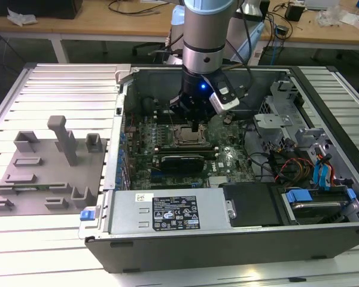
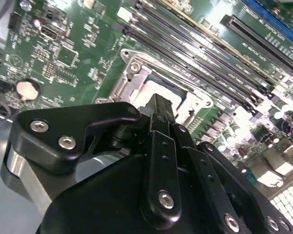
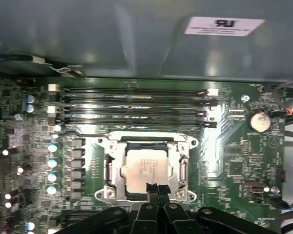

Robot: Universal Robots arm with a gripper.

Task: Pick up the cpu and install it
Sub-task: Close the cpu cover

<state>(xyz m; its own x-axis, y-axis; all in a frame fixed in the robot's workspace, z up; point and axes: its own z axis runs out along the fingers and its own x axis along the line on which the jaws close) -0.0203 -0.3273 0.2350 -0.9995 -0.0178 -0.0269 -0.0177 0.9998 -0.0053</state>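
The cpu (image 3: 145, 170) lies flat inside the socket (image 3: 146, 136), its silver top facing up and its edges square with the frame around it. We judge that it is seated, or very nearly so. We cannot tell from here whether the socket's latch is down.

In the first wrist view the gripper (image 3: 156, 187) stands right at the chip's near edge. Its fingers (image 3: 151, 187) are drawn together, with nothing visible between them. Whether the tips touch the metal top or hang just above it, we cannot say. In the exterior view the gripper (image 1: 194, 122) points straight down over the socket, deep inside the open case (image 1: 167, 251).

Around the socket spreads the green board (image 3: 244, 161), with the memory slots (image 3: 132, 105) just beside it. The grey fixture plate (image 1: 42, 173) sits well apart, on the exterior view's left.

We read the step in hand as the placing itself, at its close: the pick-up is done and the chip is at its destination. Any move from here calls for a strictly vertical path, since a sideways drag could shift the chip on the socket's fine contacts.
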